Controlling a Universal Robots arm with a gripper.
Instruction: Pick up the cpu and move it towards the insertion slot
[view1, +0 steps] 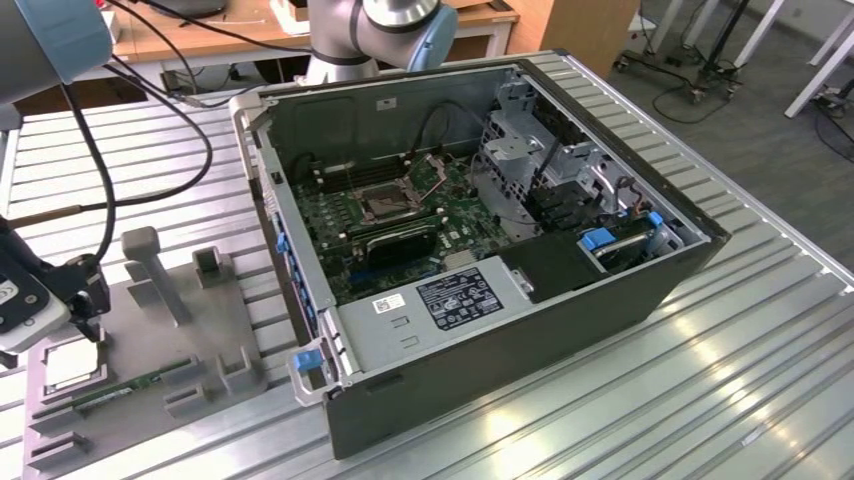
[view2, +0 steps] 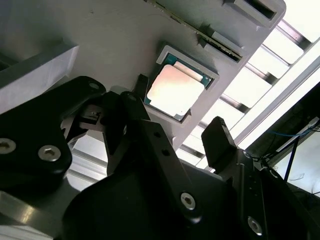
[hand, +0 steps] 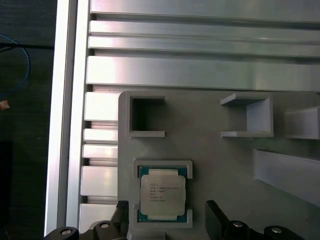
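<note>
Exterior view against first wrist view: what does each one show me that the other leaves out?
Exterior view: the open computer case and, inside it, the insertion slot on green board. First wrist view: the gripper open, one finger to each side of the cpu. Both: the cpu lying in its pocket on the grey holder plate.

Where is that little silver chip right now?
The cpu sits in a recess of the grey tray, at the exterior view's left beside the computer case, under the open gripper.
</note>
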